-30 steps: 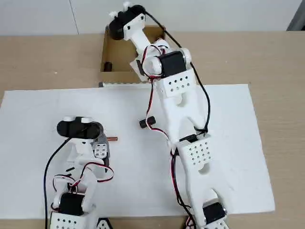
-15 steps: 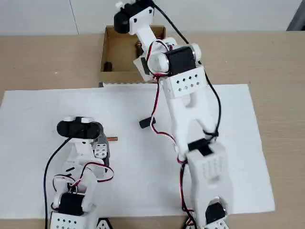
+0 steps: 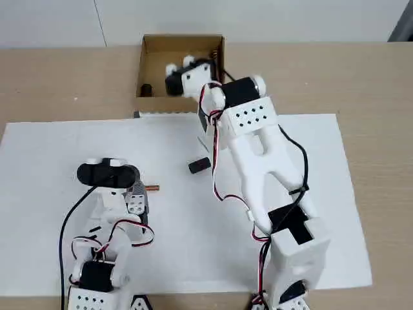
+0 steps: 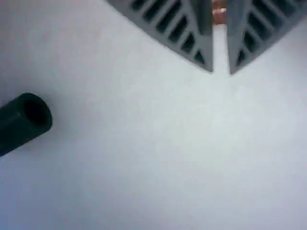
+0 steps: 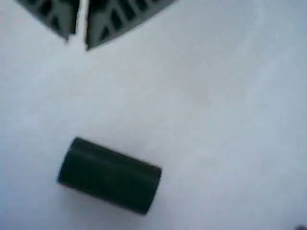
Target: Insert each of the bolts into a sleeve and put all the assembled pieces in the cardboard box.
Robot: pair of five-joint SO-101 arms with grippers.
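Now, start with the bolt (image 3: 152, 188). Its copper-coloured shank sticks out sideways from your left jaws, low over the white paper (image 3: 51, 161). In the left wrist view you see the bolt (image 4: 218, 12) pinched deep between the two grey ribbed fingers (image 4: 192, 28). So your left jaws are clenched on the bolt, with their tips a narrow slit apart.

The black sleeve (image 3: 199, 165) lies on its side on the paper, between your two arms. It is well apart from the bolt and closer to the right arm (image 3: 258, 148). From the left wrist, the sleeve (image 4: 24, 120) turns its open bore towards you. From the right wrist, the sleeve (image 5: 109, 175) lies flat on the paper, near the tips of your right jaws but not touching them. Those right jaws are drawn together to a thin gap and grasp nothing.

The cardboard box (image 3: 143, 64) sits open-topped on the bench (image 3: 374, 77), just beyond the far edge of the paper. A small dark piece (image 3: 146, 89) lies inside it against the left wall, near the front corner. You cannot tell from above whether it carries a bolt.

Your right arm stretches from the near edge across the paper, and its far end hangs over the front part of the box. Your left arm (image 3: 106, 213) is folded low over the near left part of the paper.
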